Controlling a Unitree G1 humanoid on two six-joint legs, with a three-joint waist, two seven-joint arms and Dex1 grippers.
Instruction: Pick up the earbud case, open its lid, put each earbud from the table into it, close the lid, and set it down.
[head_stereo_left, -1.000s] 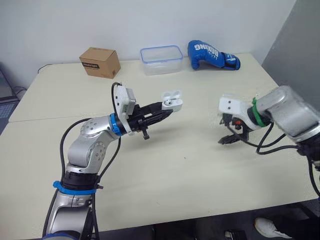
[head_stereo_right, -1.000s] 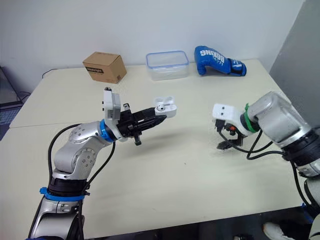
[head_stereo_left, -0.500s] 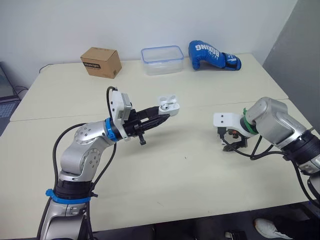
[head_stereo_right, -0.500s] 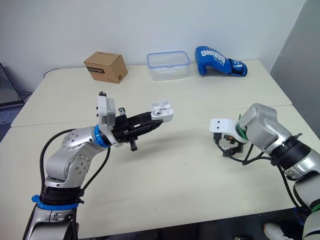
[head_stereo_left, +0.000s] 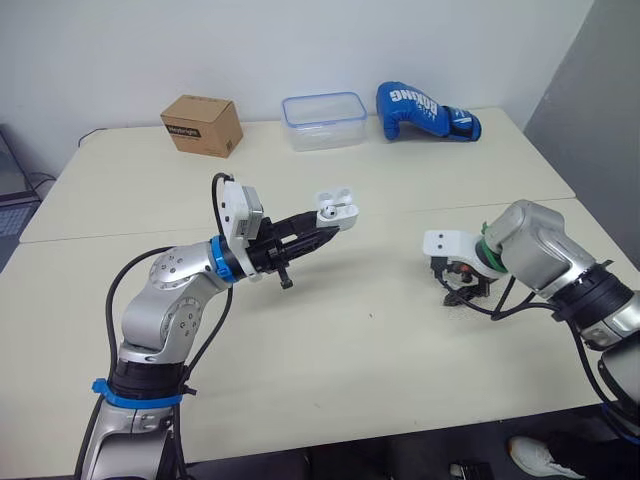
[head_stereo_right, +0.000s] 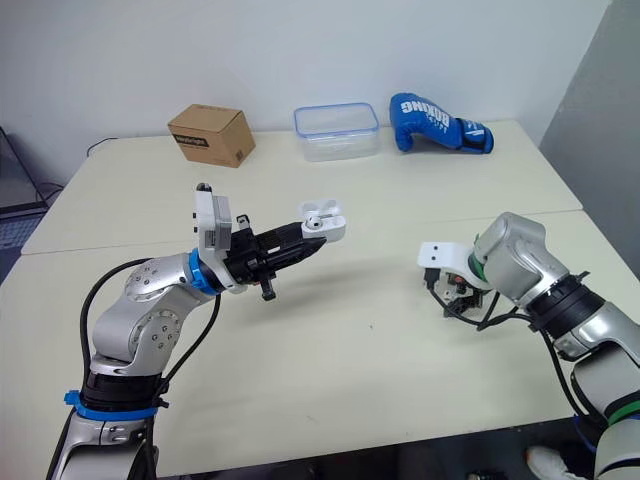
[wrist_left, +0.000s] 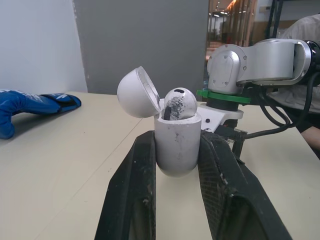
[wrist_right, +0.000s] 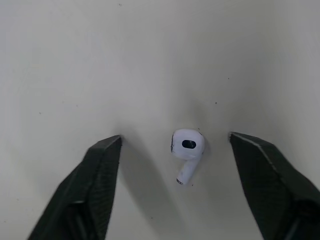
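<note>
Second earbud in my sights: over the past second my right gripper (head_stereo_left: 463, 292) has dropped close to the table (head_stereo_left: 350, 350) and all but stopped, its fingers spread wide on either side of the loose earbud (wrist_right: 187, 150), which lies on the bare tabletop touching neither finger. The left gripper (head_stereo_left: 325, 228) has held its place, clamped on the earbud case (wrist_left: 176, 145) and keeping it upright, well above the table. The lid (wrist_left: 137, 92) is swung open and one earbud (wrist_left: 180, 102) is already seated inside. I read this as the task past its midpoint, with the last pick lined up and the grip not yet made. My right forearm reaches in from the table's right edge with the wrist turned down. My left arm is bent at the elbow and stretched towards the table's middle, presenting the open case towards the right arm
</note>
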